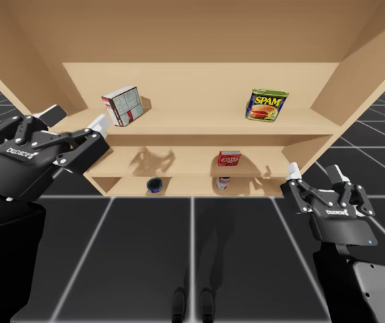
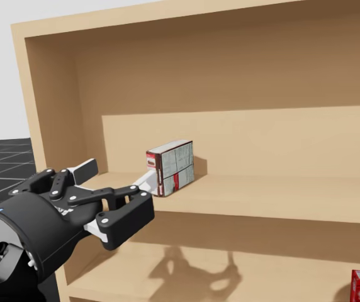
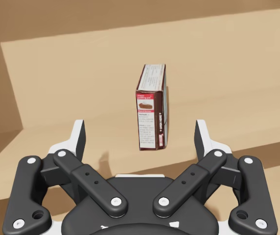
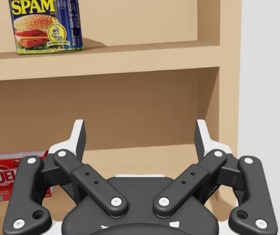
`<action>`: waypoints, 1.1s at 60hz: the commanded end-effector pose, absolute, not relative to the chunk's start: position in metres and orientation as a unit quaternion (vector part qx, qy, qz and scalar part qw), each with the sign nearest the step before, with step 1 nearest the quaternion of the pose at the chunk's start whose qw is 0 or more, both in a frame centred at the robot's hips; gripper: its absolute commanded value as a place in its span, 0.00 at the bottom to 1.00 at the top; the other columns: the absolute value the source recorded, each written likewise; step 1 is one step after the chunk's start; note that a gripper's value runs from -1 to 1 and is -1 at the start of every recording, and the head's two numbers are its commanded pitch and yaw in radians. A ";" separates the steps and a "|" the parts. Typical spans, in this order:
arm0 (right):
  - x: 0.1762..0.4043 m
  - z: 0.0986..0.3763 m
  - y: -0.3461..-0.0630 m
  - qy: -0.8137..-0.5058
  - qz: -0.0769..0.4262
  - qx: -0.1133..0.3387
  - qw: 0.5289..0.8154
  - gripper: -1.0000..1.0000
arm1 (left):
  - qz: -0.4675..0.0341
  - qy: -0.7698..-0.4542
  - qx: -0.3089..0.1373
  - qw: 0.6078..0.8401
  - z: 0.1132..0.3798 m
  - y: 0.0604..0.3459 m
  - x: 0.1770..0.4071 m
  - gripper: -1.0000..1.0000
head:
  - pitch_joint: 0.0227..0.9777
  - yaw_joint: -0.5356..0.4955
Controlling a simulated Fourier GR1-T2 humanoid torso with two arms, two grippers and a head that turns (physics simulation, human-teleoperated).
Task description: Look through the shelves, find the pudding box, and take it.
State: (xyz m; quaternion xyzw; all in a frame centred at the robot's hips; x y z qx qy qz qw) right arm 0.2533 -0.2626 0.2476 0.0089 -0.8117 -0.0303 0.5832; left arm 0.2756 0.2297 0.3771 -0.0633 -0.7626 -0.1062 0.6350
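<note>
Pudding box (image 3: 152,112): upright on the upper shelf (image 1: 199,122), toward its 9 o'clock end, at 12 o'clock just ahead of the left gripper (image 2: 115,176).
Left gripper: fingers spread, nothing gripped.
Right gripper (image 4: 140,131): spread, empty.
Hazard: the tall, narrow box probably topples or skids backward if one finger nudges it before the other arrives.

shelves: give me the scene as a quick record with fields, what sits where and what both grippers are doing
top shelf: pudding box upright toward the left; blue and yellow tin toward the right
middle shelf: red box
bottom shelf: dark round thing, small can
left gripper: open, raised at the top shelf, pudding box ahead of it, in line with the gap between its fingers, not gripped
right gripper: open, holding nothing, near the middle shelf's right end
</note>
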 end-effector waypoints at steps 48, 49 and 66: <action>0.255 0.245 -0.266 -0.814 -0.028 -0.005 0.580 0.00 | -0.096 -0.656 -0.056 0.746 0.363 0.200 0.378 0.00 | 0.23 0.77; 0.255 0.245 -0.266 -0.814 -0.028 -0.005 0.580 0.00 | -0.095 -0.656 -0.056 0.746 0.363 0.200 0.379 0.00 | 0.23 0.77; 0.255 0.246 -0.267 -0.814 -0.029 -0.004 0.580 0.00 | -0.100 -0.671 -0.042 0.733 0.365 0.196 0.382 0.95 | 0.24 0.77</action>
